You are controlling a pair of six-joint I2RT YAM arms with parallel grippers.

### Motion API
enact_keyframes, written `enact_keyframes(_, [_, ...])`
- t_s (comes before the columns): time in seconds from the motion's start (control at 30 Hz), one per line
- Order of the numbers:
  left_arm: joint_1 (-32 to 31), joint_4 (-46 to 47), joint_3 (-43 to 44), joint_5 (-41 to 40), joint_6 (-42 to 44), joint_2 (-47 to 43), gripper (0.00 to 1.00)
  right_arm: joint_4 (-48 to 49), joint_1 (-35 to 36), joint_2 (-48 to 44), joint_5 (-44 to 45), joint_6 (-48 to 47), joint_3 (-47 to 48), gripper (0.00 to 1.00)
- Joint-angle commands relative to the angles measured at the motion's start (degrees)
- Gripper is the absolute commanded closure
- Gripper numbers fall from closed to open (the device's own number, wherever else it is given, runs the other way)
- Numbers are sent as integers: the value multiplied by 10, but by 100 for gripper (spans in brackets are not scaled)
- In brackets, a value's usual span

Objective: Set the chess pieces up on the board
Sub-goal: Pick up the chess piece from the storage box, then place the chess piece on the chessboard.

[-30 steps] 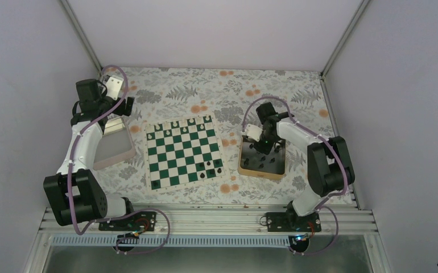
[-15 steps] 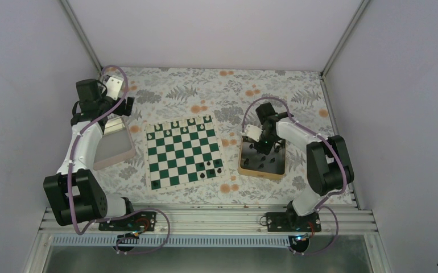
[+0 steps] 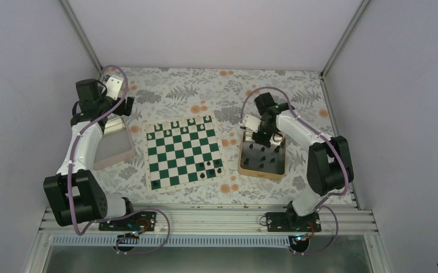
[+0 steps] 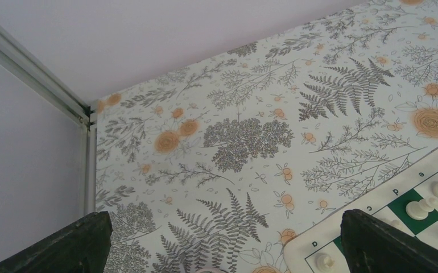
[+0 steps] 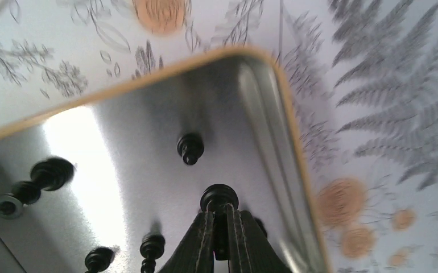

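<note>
I find my right gripper (image 5: 221, 224) pinching one black chess piece (image 5: 219, 198) by its head in the gold tray (image 5: 137, 131), evidently to carry it to the board (image 3: 184, 152)

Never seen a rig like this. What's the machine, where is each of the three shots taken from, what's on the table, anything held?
Two white-and-black robot arms are bolted side by side at the table's near edge, each ending in a two-finger gripper. The wide picture comes from a fixed camera above and behind them; the other two come from a camera on each wrist, looking past its own fingers. On the floral tablecloth lie a partly set green-and-white chessboard, a gold-rimmed metal tray of small black chess pieces on the right, and a pinkish-rimmed tray on the left. The right gripper is shut on one black piece over the gold tray. The left gripper is open and holds nothing.
</note>
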Motion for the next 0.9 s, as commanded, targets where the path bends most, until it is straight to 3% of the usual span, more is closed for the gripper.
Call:
enact_keyframes(0.0, [3, 7, -2, 7, -3, -14, 0, -55, 56, -14, 24, 8, 64, 96])
enact_keyframes(0.3, [3, 7, 6, -15, -2, -20, 0, -136, 230, 67, -3, 26, 254, 96])
enact_keyframes(0.57, [3, 7, 7, -19, -2, -24, 0, -130, 387, 173, -29, 19, 327, 96])
enact_keyframes(0.87, [3, 6, 6, -21, -1, -36, 0, -148, 467, 277, -57, -3, 451, 96])
